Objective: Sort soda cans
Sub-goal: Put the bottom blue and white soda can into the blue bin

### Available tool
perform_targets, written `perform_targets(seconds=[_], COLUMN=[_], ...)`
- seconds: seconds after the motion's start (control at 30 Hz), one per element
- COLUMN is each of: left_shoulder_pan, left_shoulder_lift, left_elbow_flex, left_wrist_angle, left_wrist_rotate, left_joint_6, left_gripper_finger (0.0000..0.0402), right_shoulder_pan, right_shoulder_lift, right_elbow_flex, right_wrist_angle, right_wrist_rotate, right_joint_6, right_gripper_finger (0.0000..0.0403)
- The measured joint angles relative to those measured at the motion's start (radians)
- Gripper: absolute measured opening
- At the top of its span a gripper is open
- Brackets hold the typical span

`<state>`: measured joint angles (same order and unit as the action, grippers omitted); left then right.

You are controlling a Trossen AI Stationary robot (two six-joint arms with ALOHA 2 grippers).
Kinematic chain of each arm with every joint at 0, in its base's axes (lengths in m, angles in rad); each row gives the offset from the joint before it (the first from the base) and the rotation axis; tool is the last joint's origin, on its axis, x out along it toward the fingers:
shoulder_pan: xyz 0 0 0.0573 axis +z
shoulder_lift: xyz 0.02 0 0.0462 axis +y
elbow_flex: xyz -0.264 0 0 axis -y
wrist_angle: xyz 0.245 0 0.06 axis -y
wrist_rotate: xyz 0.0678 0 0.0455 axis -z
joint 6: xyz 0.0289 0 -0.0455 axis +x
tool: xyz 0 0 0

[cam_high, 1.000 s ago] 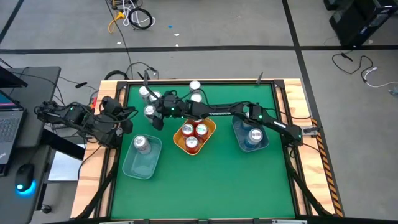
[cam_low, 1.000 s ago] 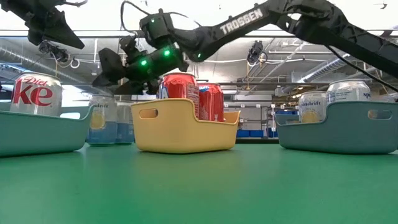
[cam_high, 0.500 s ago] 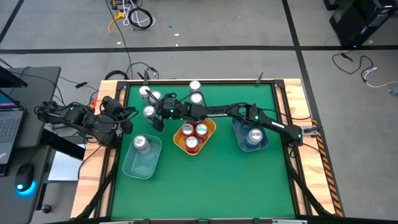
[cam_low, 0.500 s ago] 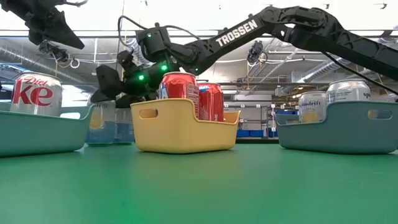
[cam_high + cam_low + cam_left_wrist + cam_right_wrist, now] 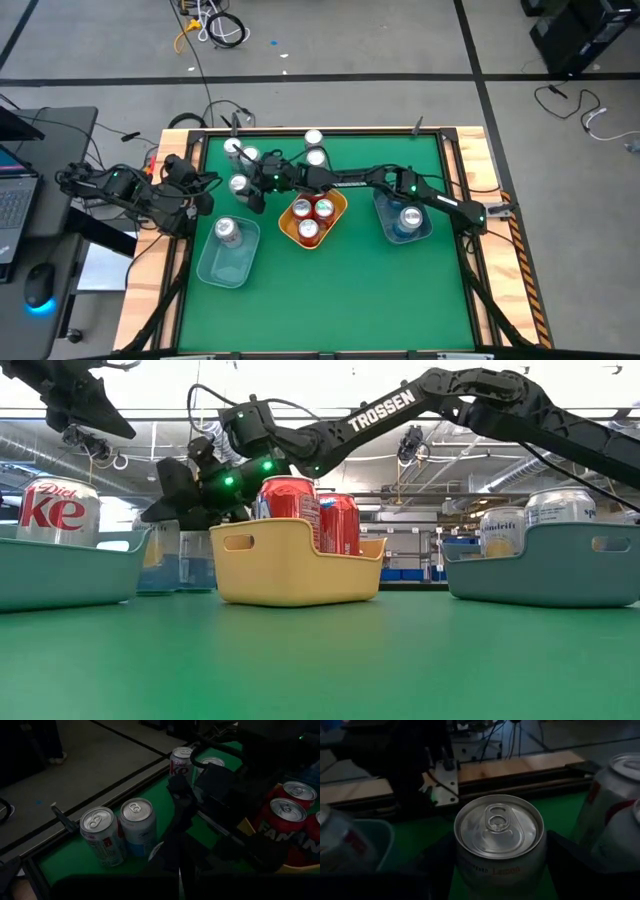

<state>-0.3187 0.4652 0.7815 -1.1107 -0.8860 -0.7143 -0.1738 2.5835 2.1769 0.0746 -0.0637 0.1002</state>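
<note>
Cans sit in three bins and in a loose cluster at the far left corner of the green table (image 5: 330,290). In the high view the yellow bin (image 5: 335,220) at centre holds four red cans (image 5: 312,216); the blue-grey bin on the left (image 5: 228,265) holds one Diet Coke can (image 5: 228,231), and the blue-grey bin on the right (image 5: 390,225) holds two silver-topped cans (image 5: 411,217). The right arm stretches from the right edge across the right bin and past the far side of the yellow bin, so its dark links cover part of the table between the bins and the loose cans. The right gripper (image 5: 242,190) is down around a lemon can (image 5: 499,840) at the near end of that cluster; the right wrist view shows a dark finger on each side of the can, spread and straddling it, though whether they press on it I cannot tell. Just beside it stand two more cans (image 5: 615,800), crowding one flank of the gripper. Farther back are two more (image 5: 314,147) along the far edge. The left gripper (image 5: 205,195), pressed together and holding nothing, waits over the table's left edge near the cluster; a wooden rail (image 5: 520,765) and cables lie beyond. In the low view the left bin hides part of the gripped can
</note>
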Motion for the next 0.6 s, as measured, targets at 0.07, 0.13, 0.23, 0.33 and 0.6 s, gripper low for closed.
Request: perform_targets(seconds=[0.07,0.13,0.23,0.33,0.6], left_shoulder_pan=[0.000,0.000,0.000,0.000,0.000], left_shoulder_lift=[0.000,0.000,-0.001,-0.002,-0.002], left_elbow_flex=[0.000,0.000,0.000,0.000,0.000], left_wrist_angle=[0.000,0.001,0.019,0.028,0.028], left_wrist_rotate=[0.000,-0.004,-0.030,-0.046,-0.064], left_joint_6=[0.000,0.000,-0.001,0.002,0.009], left_gripper_finger=[0.0001,0.0001,0.0001,0.0001,0.0001], right_shoulder_pan=[0.000,-0.002,-0.012,-0.028,-0.053], right_shoulder_lift=[-0.016,-0.040,-0.077,-0.121,-0.345], right_elbow_flex=[0.000,-0.002,-0.002,-0.002,-0.002], right_wrist_angle=[-0.047,-0.101,-0.157,-0.202,-0.412], right_wrist_rotate=[-0.010,-0.012,-0.013,-0.009,0.080], right_joint_6=[0.001,-0.007,-0.022,-0.037,-0.138], right_gripper_finger=[0.0252,0.0252,0.0252,0.0252,0.0252])
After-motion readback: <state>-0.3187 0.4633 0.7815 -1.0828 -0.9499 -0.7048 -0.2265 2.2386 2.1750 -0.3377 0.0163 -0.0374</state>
